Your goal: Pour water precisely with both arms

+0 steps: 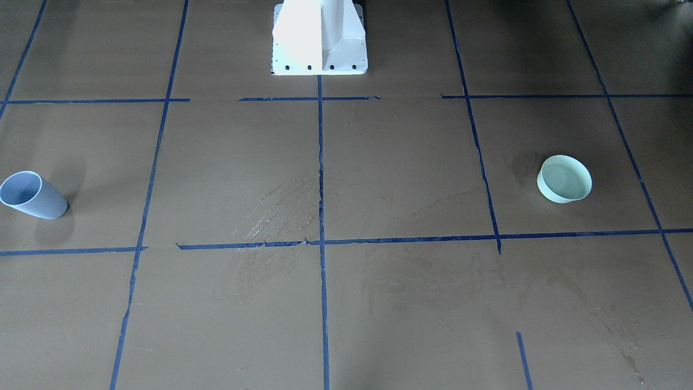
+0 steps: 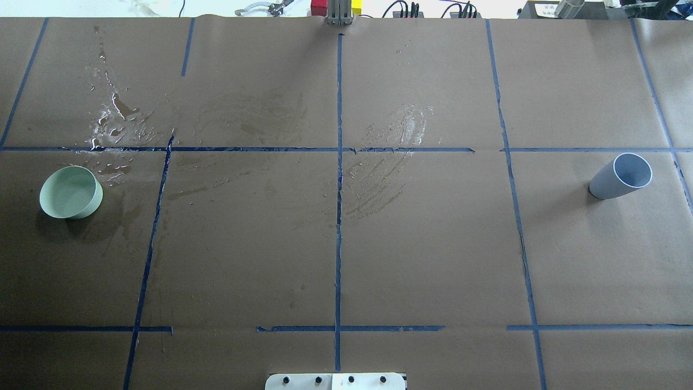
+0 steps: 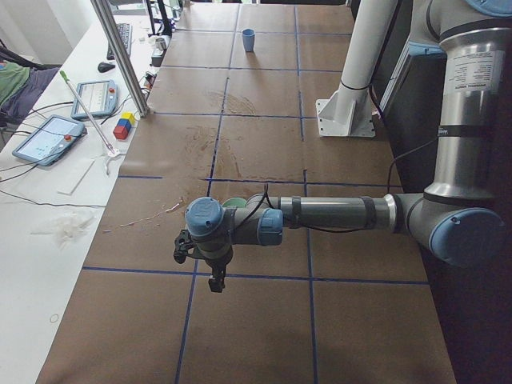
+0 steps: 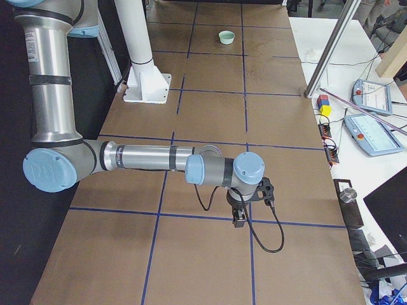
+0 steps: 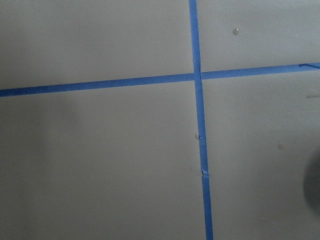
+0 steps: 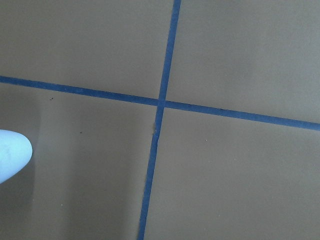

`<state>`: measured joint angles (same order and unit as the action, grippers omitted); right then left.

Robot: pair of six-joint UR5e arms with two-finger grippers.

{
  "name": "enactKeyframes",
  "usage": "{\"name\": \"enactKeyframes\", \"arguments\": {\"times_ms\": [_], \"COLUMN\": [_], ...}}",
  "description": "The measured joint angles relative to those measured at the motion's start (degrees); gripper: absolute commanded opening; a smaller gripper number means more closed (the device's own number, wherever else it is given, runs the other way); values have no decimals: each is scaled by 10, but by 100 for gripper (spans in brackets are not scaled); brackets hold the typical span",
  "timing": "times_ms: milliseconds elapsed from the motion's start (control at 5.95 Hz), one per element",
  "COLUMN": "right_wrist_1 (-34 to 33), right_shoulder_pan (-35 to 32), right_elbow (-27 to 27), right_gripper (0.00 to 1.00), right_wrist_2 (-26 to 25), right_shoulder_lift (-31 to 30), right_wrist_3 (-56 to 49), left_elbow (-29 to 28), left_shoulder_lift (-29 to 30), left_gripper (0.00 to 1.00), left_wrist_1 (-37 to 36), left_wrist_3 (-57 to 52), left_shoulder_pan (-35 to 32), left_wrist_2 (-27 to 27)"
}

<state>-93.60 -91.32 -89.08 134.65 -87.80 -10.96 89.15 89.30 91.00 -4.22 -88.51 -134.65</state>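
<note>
A pale green bowl (image 2: 70, 192) stands on the robot's left side of the table, also in the front view (image 1: 564, 179). Its inside has a faint greyish sheen that may be the water. A blue-grey cup (image 2: 620, 176) stands upright on the robot's right side, also in the front view (image 1: 32, 195). My left arm (image 3: 336, 212) reaches over the table, with its gripper (image 3: 216, 280) hanging above bare paper just past the bowl. My right arm (image 4: 146, 155) does the same, its gripper (image 4: 240, 219) above bare paper. I cannot tell whether either gripper is open or shut. Both wrist views show no fingers.
Brown paper with blue tape lines (image 2: 339, 179) covers the table. Glistening streak marks (image 2: 387, 157) lie mid-table and wet patches (image 2: 111, 122) beyond the bowl. The white pedestal (image 1: 319, 38) stands at the robot's edge. Tablets, coloured blocks (image 3: 123, 126) and a metal post (image 3: 120, 56) line the far side.
</note>
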Motion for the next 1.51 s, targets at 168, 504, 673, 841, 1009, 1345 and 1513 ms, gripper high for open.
{"name": "enactKeyframes", "arguments": {"times_ms": [168, 504, 673, 841, 1009, 1345, 1513], "right_wrist_1": [0, 0, 0, 0, 0, 0, 0], "right_shoulder_pan": [0, 1, 1, 1, 1, 1, 1], "right_elbow": [0, -1, -3, -6, -8, -12, -16], "right_gripper": [100, 100, 100, 100, 100, 100, 100], "right_wrist_2": [0, 1, 1, 0, 0, -1, -1], "right_shoulder_lift": [0, 0, 0, 0, 0, 0, 0], "right_wrist_3": [0, 0, 1, 1, 1, 1, 0], "left_elbow": [2, 8, 16, 23, 27, 34, 35], "left_shoulder_lift": [-3, -8, -9, -3, 7, 10, 8], "left_gripper": [100, 100, 100, 100, 100, 100, 100], "left_wrist_1": [0, 2, 3, 4, 5, 44, 85], "left_wrist_3": [0, -1, -1, 1, 0, -1, 28], "left_shoulder_pan": [0, 1, 1, 1, 1, 3, 21], "left_wrist_2": [-1, -2, -2, -2, -3, -7, -7]}}
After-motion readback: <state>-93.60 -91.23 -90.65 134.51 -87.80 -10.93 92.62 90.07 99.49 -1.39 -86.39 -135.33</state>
